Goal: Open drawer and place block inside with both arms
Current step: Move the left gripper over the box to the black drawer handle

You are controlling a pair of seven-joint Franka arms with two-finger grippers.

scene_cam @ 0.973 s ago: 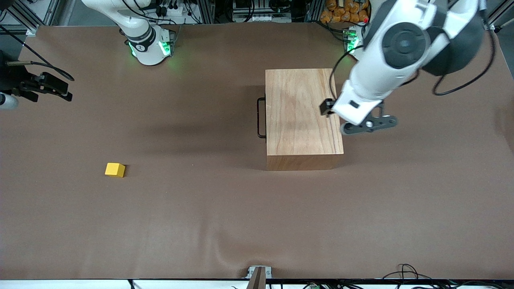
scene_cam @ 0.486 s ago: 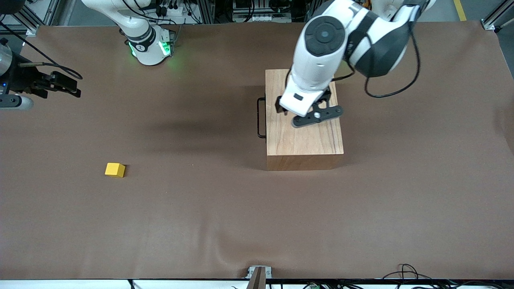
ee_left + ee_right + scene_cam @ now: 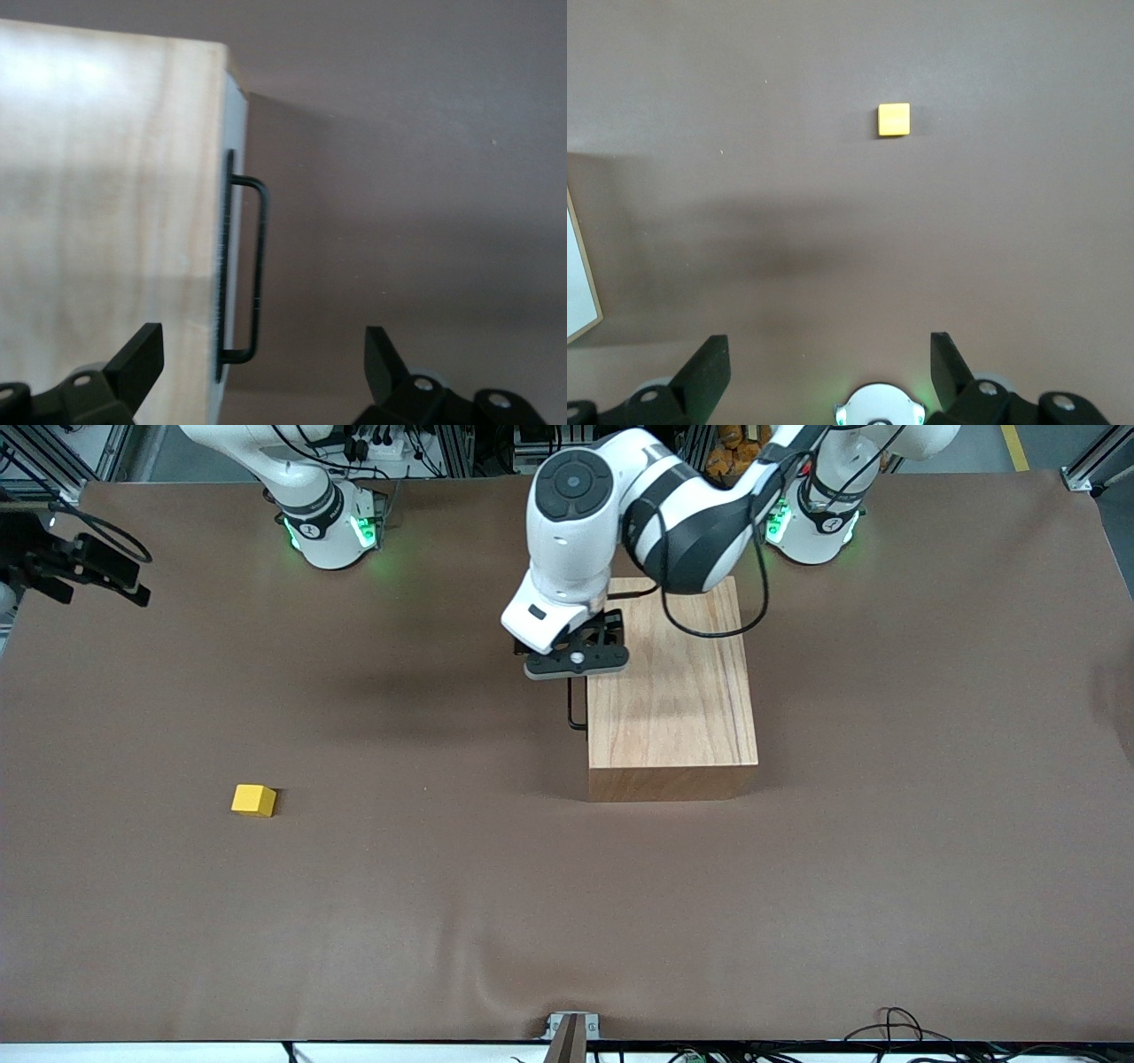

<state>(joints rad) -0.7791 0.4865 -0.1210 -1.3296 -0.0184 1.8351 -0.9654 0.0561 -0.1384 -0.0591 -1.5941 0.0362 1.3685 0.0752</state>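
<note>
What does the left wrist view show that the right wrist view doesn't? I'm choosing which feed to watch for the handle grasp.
Only the left wrist view shows the drawer's black wire handle and the cabinet top, with the left tool open above the handle. Only the right wrist view shows the yellow block lying alone, with the right tool open high above it. Both show brown table.

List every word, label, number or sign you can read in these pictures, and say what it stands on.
None can be read: the cabinet, its drawer handle, the block and the table bear no print. A small dark mark on the right arm's base is too small to read.
</note>
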